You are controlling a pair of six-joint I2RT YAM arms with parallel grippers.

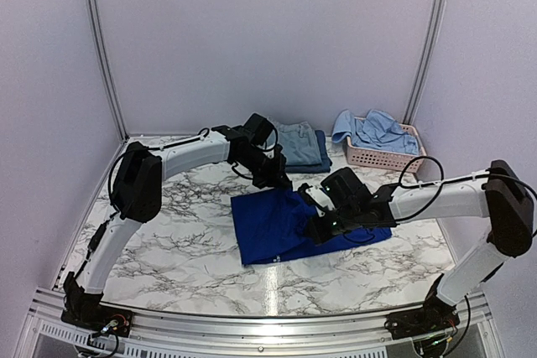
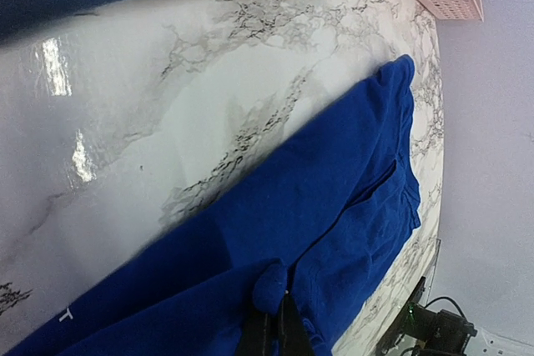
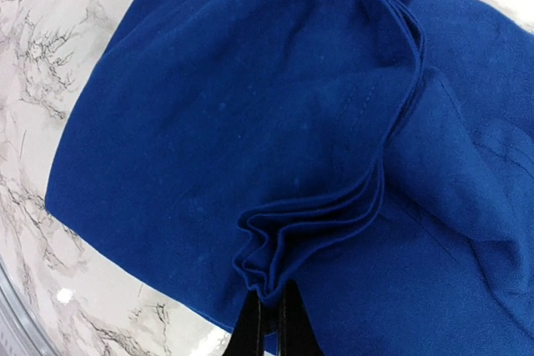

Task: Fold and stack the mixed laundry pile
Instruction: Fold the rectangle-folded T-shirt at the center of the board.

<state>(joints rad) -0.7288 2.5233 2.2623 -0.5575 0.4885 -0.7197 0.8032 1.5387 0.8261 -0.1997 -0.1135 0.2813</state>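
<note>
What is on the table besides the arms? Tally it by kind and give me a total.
T-shirt: 1
Folded stack: 1
Basket: 1
Light-blue heap in the basket: 1
Total: 4

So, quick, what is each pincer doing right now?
The left pincer is closed on the royal-blue T-shirt.
The right pincer is closed on a bunched fold of that shirt.
</note>
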